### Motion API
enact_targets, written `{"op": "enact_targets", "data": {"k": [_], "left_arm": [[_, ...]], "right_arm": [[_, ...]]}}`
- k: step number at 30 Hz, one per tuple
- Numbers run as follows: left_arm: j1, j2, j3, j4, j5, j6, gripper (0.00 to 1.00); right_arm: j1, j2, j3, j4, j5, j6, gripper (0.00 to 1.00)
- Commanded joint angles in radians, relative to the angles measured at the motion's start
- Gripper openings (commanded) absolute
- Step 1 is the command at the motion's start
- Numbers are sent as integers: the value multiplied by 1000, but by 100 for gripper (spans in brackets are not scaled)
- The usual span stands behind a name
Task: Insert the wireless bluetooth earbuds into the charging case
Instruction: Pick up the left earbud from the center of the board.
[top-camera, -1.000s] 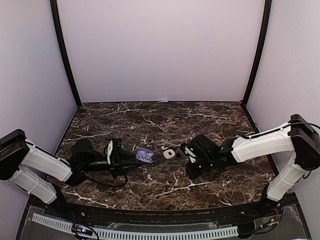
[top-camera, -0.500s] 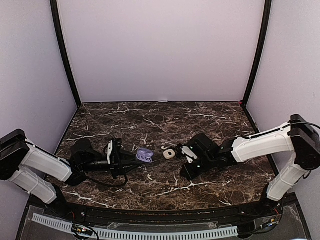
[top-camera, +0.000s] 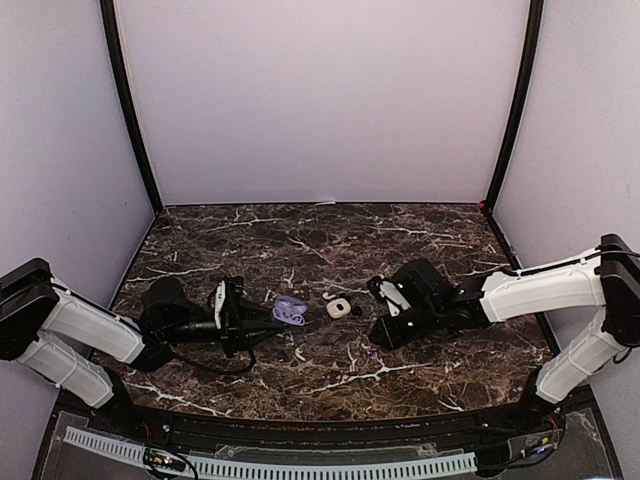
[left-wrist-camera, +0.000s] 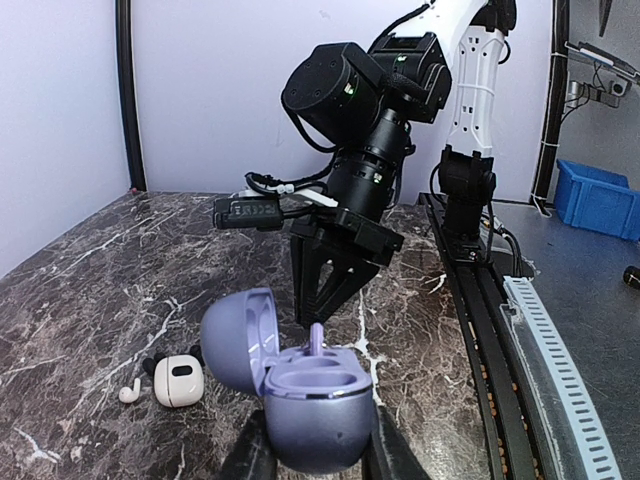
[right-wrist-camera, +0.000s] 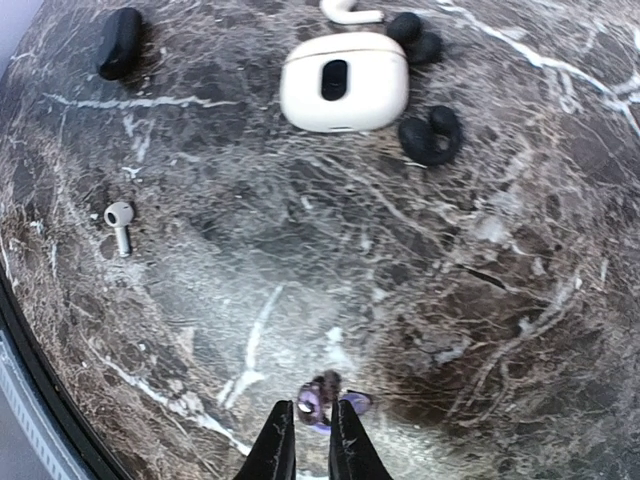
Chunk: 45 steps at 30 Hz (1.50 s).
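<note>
Right claw (top-camera: 379, 336), seen from overhead, hovers just by a purple earbud (top-camera: 372, 351); left claw (left-wrist-camera: 318, 455), on its wrist camera, clamps the open purple charging case (left-wrist-camera: 318, 415); right fingers (right-wrist-camera: 282, 440), barely apart, point at that bud, white case (right-wrist-camera: 343, 80) beyond.

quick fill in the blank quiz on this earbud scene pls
1. The left gripper holds the purple case, whose lid is ___.
2. The white case lies on the table with its lid ___.
3. The tiny bud by the tips of the right gripper is coloured ___.
4. The stemmed earbud on the table is coloured ___.

Missing words: open; closed; purple; white.
</note>
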<state>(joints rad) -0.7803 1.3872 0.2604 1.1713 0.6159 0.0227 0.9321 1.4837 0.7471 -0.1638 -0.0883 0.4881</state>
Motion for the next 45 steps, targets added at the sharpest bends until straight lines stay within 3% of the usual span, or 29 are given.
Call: {"op": "enact_targets", "data": {"k": [1, 10, 21, 31, 45], "left_arm": [[7, -15, 14, 7, 6, 10, 2], [7, 2, 20, 11, 16, 4, 2], [7, 13, 29, 3, 22, 6, 1], [7, 7, 25, 2, 15, 9, 2], [7, 6, 25, 1, 16, 8, 1]], "right_arm": [[-30, -21, -26, 14, 2, 24, 13], [-69, -12, -21, 9, -77, 1, 18], [-76, 38, 15, -80, 6, -15, 21], [-72, 134, 73, -85, -61, -55, 21], [-65, 45, 15, -71, -28, -31, 20]]}}
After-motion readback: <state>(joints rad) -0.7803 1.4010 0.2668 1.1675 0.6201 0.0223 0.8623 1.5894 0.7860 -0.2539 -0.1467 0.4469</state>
